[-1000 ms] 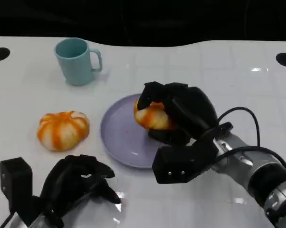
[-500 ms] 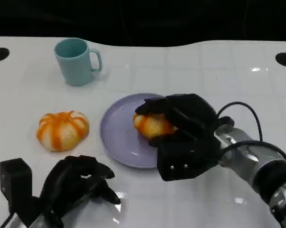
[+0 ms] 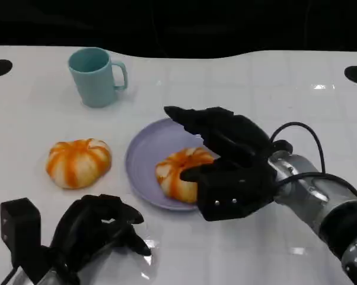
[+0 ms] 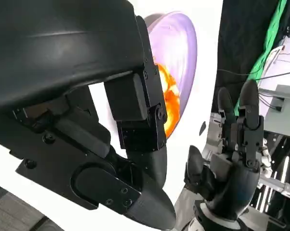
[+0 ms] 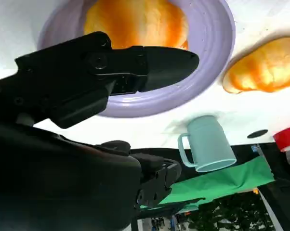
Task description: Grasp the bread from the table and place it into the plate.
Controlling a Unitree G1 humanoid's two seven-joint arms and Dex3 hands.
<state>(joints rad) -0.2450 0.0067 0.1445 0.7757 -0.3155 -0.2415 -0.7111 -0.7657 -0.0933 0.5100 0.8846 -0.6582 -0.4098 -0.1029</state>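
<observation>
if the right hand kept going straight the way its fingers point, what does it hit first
Probably nothing soon: the right hand has its fingers spread above the bread on the plate, aiming past the mug across bare table. Depth is unclear.

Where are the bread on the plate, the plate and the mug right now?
bread on the plate (image 3: 179, 173), head view, top of its striped crust.
plate (image 3: 144, 160), head view, bare purple surface left of the bread.
mug (image 3: 95, 80), head view, outer teal wall.
</observation>
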